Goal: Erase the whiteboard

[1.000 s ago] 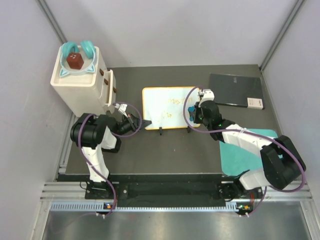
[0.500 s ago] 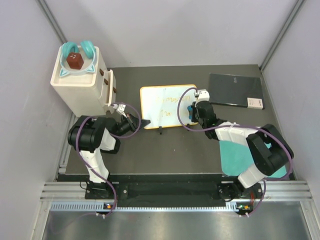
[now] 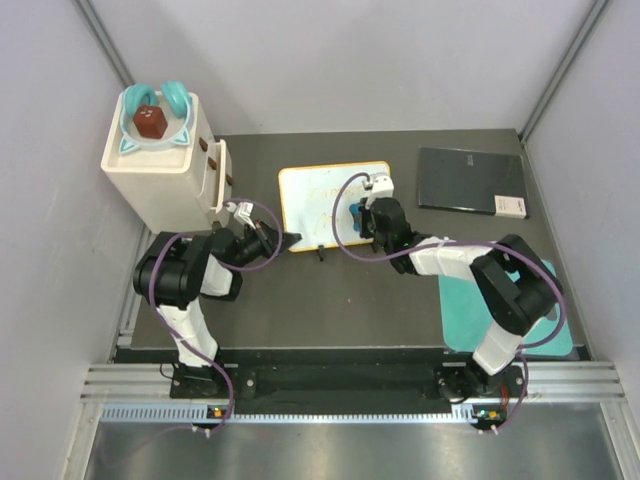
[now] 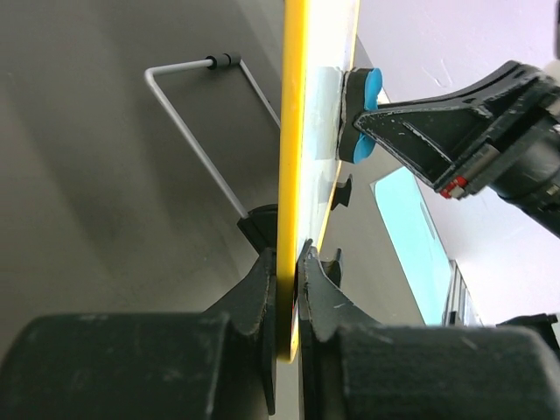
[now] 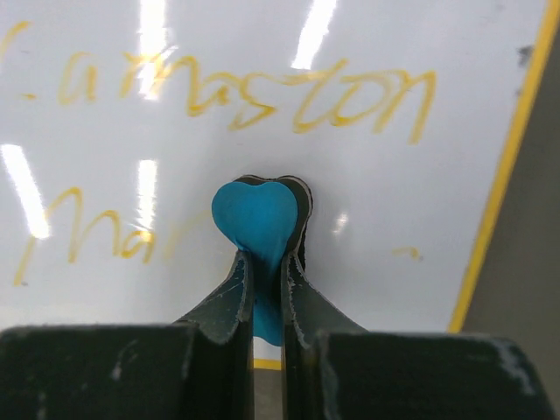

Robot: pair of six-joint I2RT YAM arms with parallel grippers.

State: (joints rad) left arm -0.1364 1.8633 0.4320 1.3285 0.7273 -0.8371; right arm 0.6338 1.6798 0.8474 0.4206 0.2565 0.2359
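Pressing a blue heart-shaped eraser [image 5: 258, 219] against the face of the whiteboard [image 3: 320, 200], the right claw [image 3: 358, 214] is clamped tight on the eraser's middle. The left claw [image 4: 289, 262] pinches the board's yellow frame near its lower left corner, jaws narrow around the rim. The board stands propped on its wire stand [image 4: 188, 131] near the middle of the tabletop [image 3: 330, 300], somewhat toward the far edge. Yellow writing [image 5: 262, 96] covers much of the face, so most of the wiping looks undone.

The main risk, as I judge it, is that thin pinch on the frame. If the eraser pushes too hard, the rim could slip free and the board could tip backward or twist about the left claw. A long sideways stroke could drag the board across the tabletop. The eraser might rotate or squeeze out between the jaws. Too light a press would only smear the ink.
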